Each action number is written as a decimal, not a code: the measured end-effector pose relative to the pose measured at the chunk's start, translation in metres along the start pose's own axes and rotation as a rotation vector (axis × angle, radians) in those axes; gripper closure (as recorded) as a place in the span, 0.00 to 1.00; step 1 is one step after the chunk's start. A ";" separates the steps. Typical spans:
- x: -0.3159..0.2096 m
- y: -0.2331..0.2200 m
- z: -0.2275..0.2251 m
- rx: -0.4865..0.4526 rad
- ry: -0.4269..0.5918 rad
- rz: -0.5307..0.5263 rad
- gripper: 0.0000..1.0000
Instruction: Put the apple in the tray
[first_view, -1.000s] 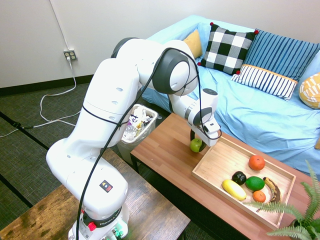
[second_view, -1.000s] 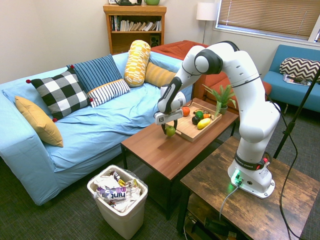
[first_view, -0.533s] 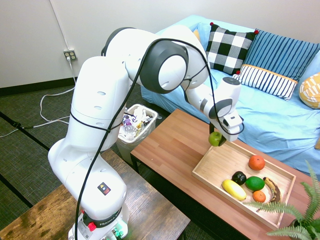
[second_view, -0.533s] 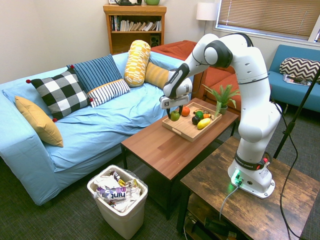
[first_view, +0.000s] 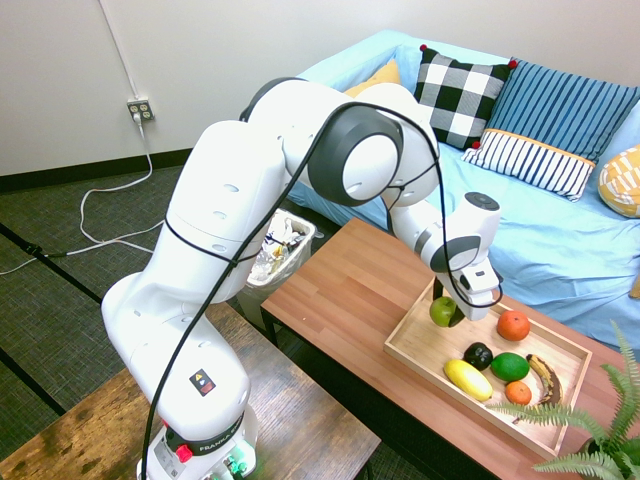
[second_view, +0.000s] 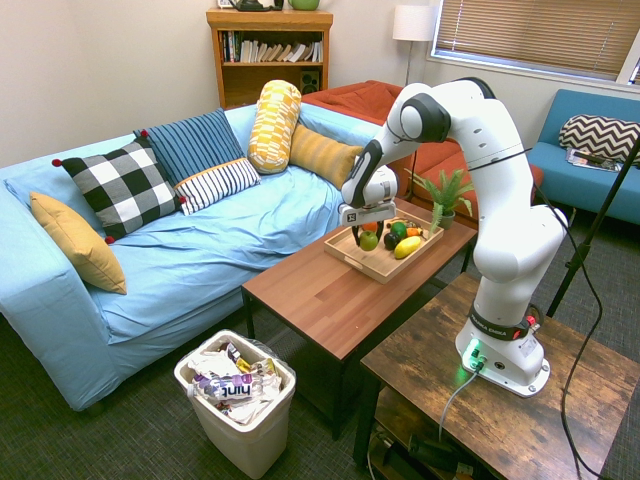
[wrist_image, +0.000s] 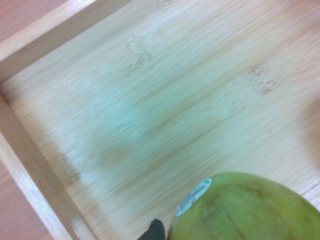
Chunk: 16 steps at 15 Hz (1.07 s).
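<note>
The apple is held pinched in the gripper, just above the bare end of the wooden tray, well apart from the orange. It is judged firm, smooth and round; a grip across its widest part is advised.

In the second exterior view, a white-and-purple wrapper lying on top of the rubbish in the white plastic waste bin bears large purple letters that look like "hint", though the exact word is uncertain. In the wrist view, a small oval white sticker with a green edge sits on the round yellow-green apple; its print is too blurred to read.
</note>
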<state>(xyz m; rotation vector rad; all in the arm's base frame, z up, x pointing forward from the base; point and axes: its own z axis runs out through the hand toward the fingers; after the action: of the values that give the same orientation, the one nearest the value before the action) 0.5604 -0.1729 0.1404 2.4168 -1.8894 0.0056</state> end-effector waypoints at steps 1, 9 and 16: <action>0.001 -0.001 0.004 -0.002 -0.001 0.000 1.00; -0.003 -0.001 0.015 -0.009 -0.010 -0.009 0.00; -0.012 -0.007 0.020 -0.007 -0.016 -0.029 0.00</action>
<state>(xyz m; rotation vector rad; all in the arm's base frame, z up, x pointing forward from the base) 0.5635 -0.1608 0.1196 2.4468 -1.8580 -0.0225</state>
